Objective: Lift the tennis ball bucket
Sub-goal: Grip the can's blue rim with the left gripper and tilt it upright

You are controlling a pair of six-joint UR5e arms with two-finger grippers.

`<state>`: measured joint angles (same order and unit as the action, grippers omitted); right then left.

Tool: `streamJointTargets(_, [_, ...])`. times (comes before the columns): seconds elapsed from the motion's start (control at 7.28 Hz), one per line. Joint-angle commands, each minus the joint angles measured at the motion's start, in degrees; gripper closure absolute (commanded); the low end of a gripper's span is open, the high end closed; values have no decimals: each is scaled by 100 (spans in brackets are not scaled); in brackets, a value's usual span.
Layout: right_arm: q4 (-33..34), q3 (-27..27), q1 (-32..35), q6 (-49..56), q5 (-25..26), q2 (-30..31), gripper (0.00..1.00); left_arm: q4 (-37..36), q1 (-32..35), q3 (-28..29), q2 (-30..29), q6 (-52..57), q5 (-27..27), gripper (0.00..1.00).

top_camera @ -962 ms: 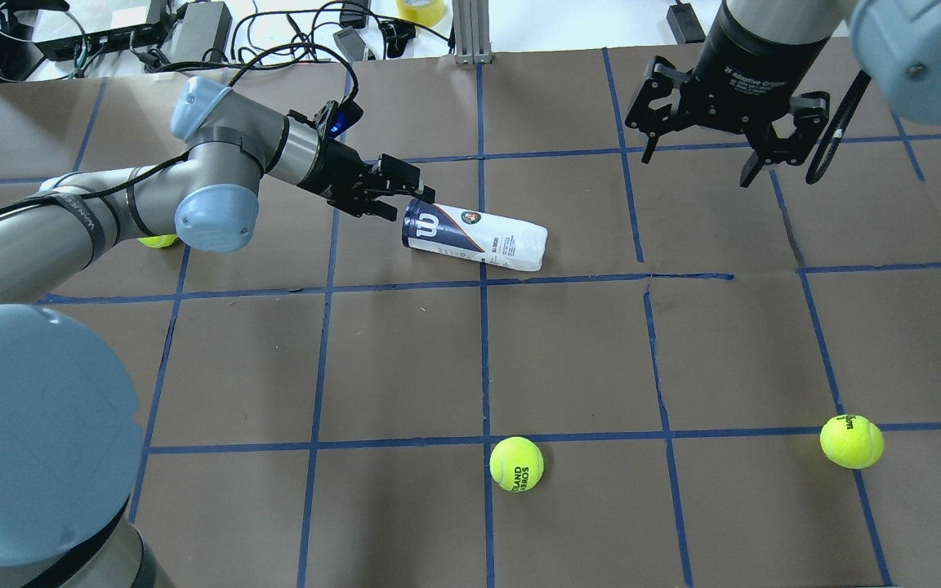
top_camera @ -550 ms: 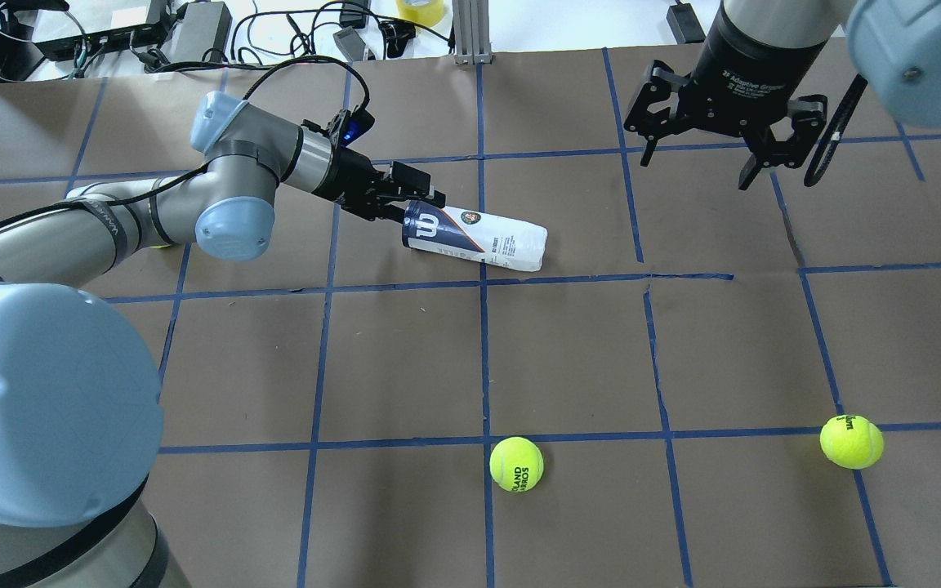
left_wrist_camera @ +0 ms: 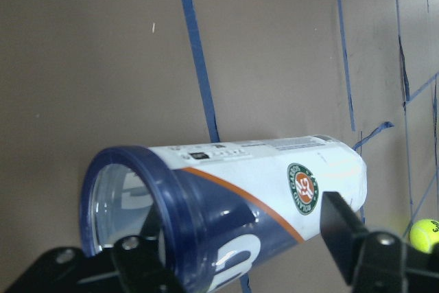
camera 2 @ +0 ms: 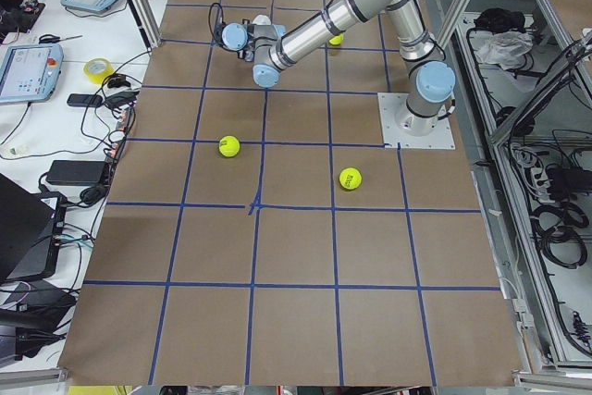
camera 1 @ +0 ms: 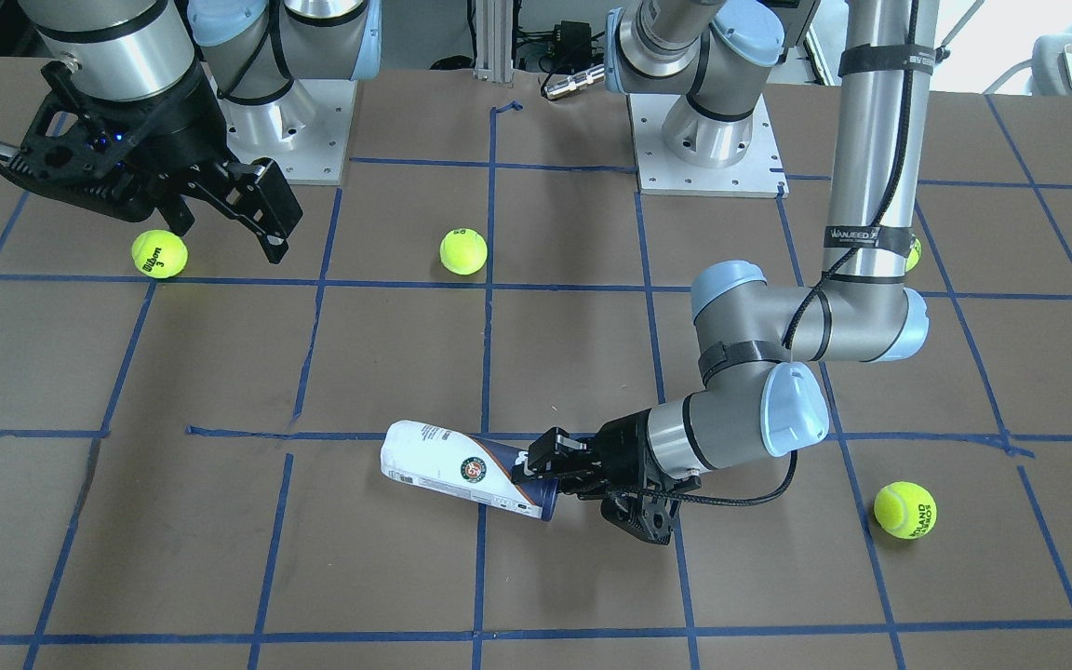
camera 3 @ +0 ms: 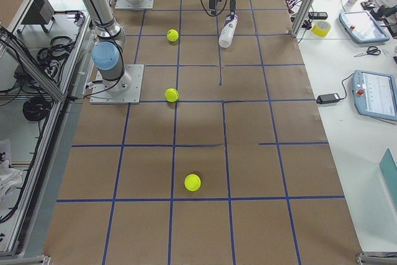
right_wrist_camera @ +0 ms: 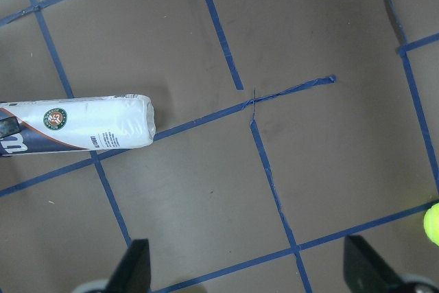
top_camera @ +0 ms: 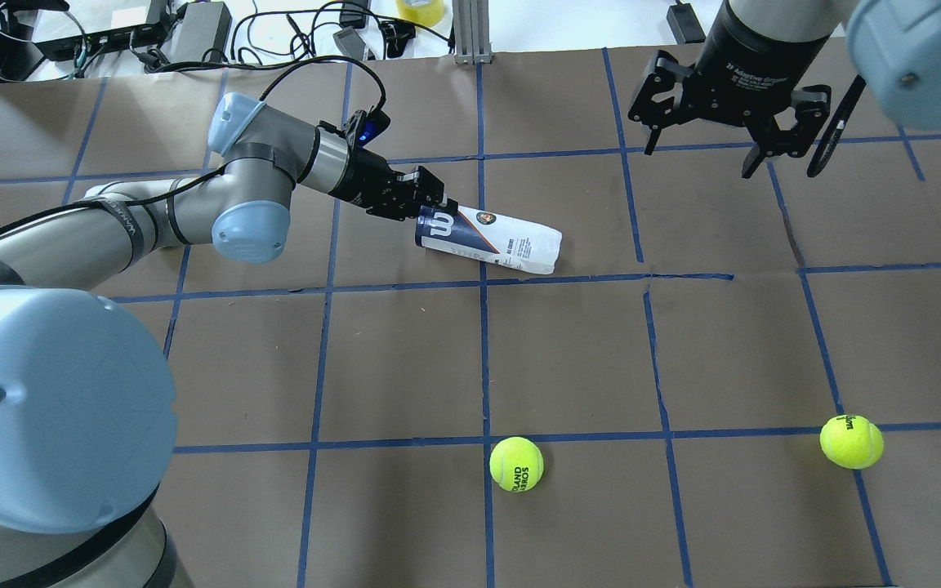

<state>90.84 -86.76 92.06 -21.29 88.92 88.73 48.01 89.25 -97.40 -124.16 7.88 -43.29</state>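
The tennis ball bucket (top_camera: 491,241) is a clear can with a white and navy label. It lies on its side on the brown table, navy open end toward my left arm. It also shows in the front view (camera 1: 462,470), the left wrist view (left_wrist_camera: 240,183) and the right wrist view (right_wrist_camera: 82,125). My left gripper (top_camera: 431,202) is open at the can's navy rim. In the left wrist view (left_wrist_camera: 236,231) one finger (left_wrist_camera: 140,252) sits at the mouth and the other (left_wrist_camera: 343,228) is outside the wall. My right gripper (top_camera: 699,155) is open and empty, high at the far right.
Tennis balls lie at the near middle (top_camera: 516,464) and near right (top_camera: 851,441). Another ball (camera 1: 904,509) lies beyond my left arm's elbow. Cables and boxes (top_camera: 193,33) lie past the table's far edge. Blue tape lines grid the table.
My left gripper has moved right to the can's navy end, and the can has slid a little to the right. The right gripper has shifted only slightly.
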Motion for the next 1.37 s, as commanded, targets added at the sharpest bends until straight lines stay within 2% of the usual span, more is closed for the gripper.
streamJointTargets(0.0, [39, -16, -4, 11, 20, -5, 0, -11, 14, 176, 111, -749, -370, 100])
streamJointTargets(0.55, [83, -7, -4, 2, 2, -5, 0, 435, 75, 1361, 497, -2324, -934, 100])
streamJointTargets(0.82, [83, -7, -4, 2, -7, -5, 0, 1049, 241, 1845, 717, -2344, -2028, 100])
streamJointTargets(1.1, [92, -7, -4, 2, -6, -5, 0, 1175, 732, 2084, 674, -2222, -3670, 100])
streamJointTargets(1.24, [92, -7, -4, 2, -7, -5, 0, 1184, 891, 2111, 656, -2012, -4156, 100])
